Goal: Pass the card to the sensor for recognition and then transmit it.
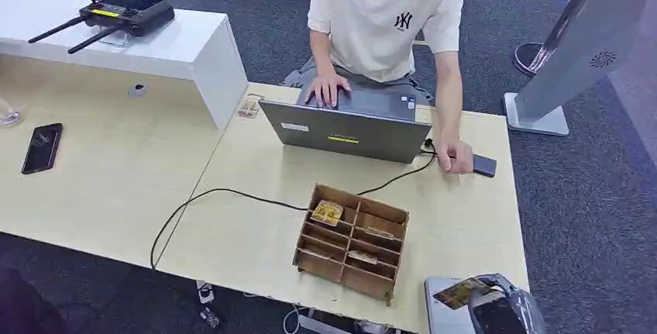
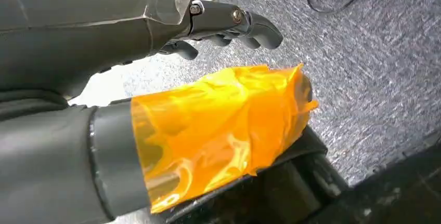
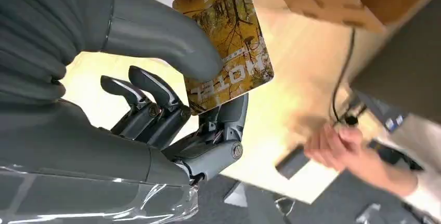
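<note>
My right hand (image 1: 500, 312) is at the table's near right corner and pinches a hotel card (image 1: 459, 293) printed with yellow autumn trees. In the right wrist view the thumb presses the card (image 3: 229, 42) against the fingers of the right hand (image 3: 171, 115). The card hovers over a flat grey pad (image 1: 436, 309) at the table edge. A person's hand (image 1: 455, 156) rests on a small black device (image 1: 485, 165) beside the laptop. My left hand (image 2: 171, 104), its thumb wrapped in orange tape, hangs over grey carpet and holds nothing, fingers loosely curled apart from the thumb.
A cardboard compartment box (image 1: 341, 272) with a few cards stands mid-table. Behind it are a grey laptop (image 1: 349, 129), a person typing, and a black cable (image 1: 201, 198). A phone (image 1: 42, 148) and a remote controller (image 1: 124, 12) lie at the left. A white stand (image 1: 573, 47) rises at the right.
</note>
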Controlling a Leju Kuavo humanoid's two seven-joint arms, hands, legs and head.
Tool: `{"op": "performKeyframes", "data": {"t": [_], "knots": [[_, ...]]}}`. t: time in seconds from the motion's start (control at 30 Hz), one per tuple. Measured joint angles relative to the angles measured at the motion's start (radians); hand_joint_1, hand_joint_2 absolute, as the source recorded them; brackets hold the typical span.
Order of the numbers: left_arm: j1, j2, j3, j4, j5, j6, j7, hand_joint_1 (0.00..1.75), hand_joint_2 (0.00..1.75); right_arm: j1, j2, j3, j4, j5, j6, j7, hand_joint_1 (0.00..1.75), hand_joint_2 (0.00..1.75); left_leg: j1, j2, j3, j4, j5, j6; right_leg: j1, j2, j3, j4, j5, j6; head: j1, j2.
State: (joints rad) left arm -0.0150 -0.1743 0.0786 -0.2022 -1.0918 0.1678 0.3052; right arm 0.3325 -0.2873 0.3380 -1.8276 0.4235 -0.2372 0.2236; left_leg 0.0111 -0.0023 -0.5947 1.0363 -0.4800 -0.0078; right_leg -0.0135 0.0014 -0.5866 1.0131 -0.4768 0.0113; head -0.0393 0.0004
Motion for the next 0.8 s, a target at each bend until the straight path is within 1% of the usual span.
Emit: {"op": "performKeyframes", "data": {"t": [0.13,0.23,0.33,0.47,0.57,0.73,0.8], "knots": [[-0.006,0.002,-0.001,0.000,-0.019,-0.025,0.003,0.00,0.00,-0.066,-0.019,0.057,0.079,0.043,0.082,0.033,1.75,1.75,0.000,0.000,0.000,0.000,0.000,0.000,0.000,0.000,0.000,0.000,0.000,0.000,0.000,0.000],[-0.011,0.002,-0.003,0.000,-0.031,-0.036,0.008,0.00,0.00,-0.119,-0.023,0.095,0.140,0.072,0.135,0.049,1.75,1.75,0.000,0.000,0.001,0.000,0.000,0.000,0.000,0.000,0.001,0.000,0.000,0.000,0.000,0.000],[-0.013,0.003,-0.006,0.000,-0.037,-0.045,0.013,0.00,0.00,-0.168,-0.025,0.117,0.182,0.099,0.178,0.059,1.75,1.75,0.000,0.001,0.001,0.000,0.000,0.000,0.000,0.001,0.000,0.000,0.000,0.000,0.000,0.000],[-0.023,0.004,-0.021,0.000,-0.046,-0.055,0.021,0.00,0.00,-0.240,-0.026,0.131,0.237,0.154,0.262,0.067,1.75,1.75,0.000,0.001,0.001,0.000,0.000,0.000,0.000,0.000,0.001,0.000,0.000,0.000,0.000,0.000],[-0.025,0.006,-0.023,0.000,-0.049,-0.060,0.021,0.00,0.00,-0.273,-0.028,0.132,0.260,0.169,0.286,0.071,1.75,1.75,0.000,0.000,0.001,0.000,0.000,0.000,0.000,0.000,0.001,0.000,0.000,0.000,0.000,0.000],[-0.026,0.007,-0.025,0.000,-0.050,-0.062,0.023,0.00,0.00,-0.292,-0.029,0.134,0.275,0.172,0.288,0.074,1.75,1.75,0.000,0.000,0.001,0.000,0.000,0.000,0.000,0.000,0.001,0.000,0.000,0.000,0.000,0.000],[-0.026,0.008,-0.027,0.000,-0.050,-0.063,0.023,0.00,0.00,-0.299,-0.030,0.134,0.281,0.183,0.304,0.074,1.75,1.75,0.000,0.000,0.001,0.000,0.000,0.000,0.000,0.000,0.001,0.000,0.000,0.000,0.000,0.000]]}}
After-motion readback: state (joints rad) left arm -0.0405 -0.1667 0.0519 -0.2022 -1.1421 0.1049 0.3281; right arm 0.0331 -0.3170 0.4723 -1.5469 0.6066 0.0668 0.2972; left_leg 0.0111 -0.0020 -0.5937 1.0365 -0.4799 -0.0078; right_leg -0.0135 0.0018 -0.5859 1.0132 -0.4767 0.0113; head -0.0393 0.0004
